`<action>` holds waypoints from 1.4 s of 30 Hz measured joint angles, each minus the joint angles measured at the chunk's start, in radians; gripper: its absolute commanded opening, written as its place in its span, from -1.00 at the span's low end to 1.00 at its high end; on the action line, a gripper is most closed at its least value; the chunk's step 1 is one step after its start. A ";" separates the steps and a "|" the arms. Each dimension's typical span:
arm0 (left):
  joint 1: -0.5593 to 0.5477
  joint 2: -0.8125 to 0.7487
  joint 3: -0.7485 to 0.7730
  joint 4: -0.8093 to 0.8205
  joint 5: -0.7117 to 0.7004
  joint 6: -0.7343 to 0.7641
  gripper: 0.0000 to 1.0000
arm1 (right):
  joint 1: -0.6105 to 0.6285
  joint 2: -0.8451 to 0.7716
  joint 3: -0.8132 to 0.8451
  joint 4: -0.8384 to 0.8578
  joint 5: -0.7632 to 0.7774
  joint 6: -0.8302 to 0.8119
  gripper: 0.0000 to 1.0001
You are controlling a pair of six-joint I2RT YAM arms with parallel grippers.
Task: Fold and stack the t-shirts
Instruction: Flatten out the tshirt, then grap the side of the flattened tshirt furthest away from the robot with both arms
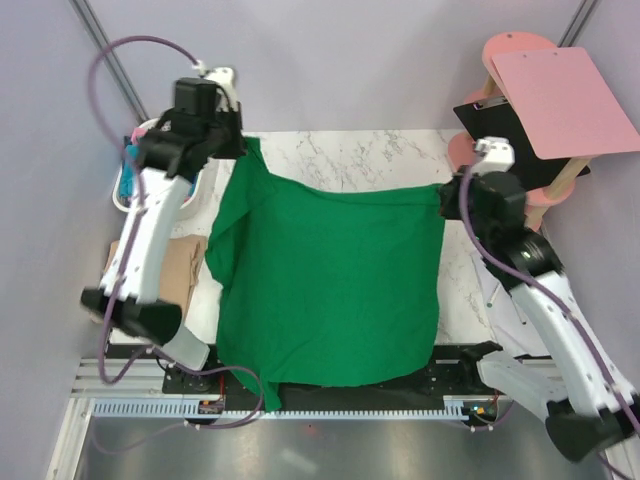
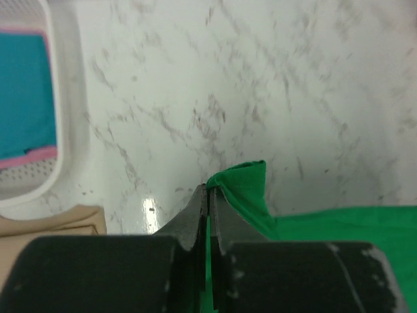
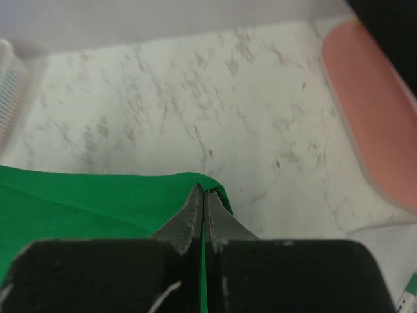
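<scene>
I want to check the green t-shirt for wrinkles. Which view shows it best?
Top external: it shows the whole green t-shirt spread out. Each wrist view shows only a pinched corner and a little cloth.

A robotics lab test cell. 2 white-and-black robot arms, left arm [image 1: 150, 230] and right arm [image 1: 560, 330], sit on a slotted rail [image 1: 300, 408] at the edge of a marble-patterned table [image 1: 370, 155], with purple cables [image 1: 110, 60] looping from them. Plain pale partition walls [image 1: 350, 60] enclose it. A black clipboard [image 1: 500, 125] rests on a pink stand [image 1: 515, 47].
</scene>
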 measured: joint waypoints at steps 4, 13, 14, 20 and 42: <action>0.000 0.261 -0.050 0.011 -0.001 0.009 -0.96 | -0.002 0.233 -0.064 0.044 0.050 0.015 -1.00; 0.001 0.835 0.286 0.005 -0.021 0.025 0.99 | -0.049 0.774 0.002 0.212 0.116 0.041 -1.00; 0.003 0.856 0.315 0.005 -0.032 0.025 0.99 | -0.060 0.810 0.018 0.224 0.114 0.043 -1.00; 0.006 0.824 0.339 0.051 -0.063 0.024 0.79 | -0.103 0.954 0.183 0.266 0.094 0.044 -1.00; -0.126 0.698 -0.106 0.132 -0.125 0.003 0.23 | -0.182 1.051 0.247 0.320 -0.068 0.072 -1.00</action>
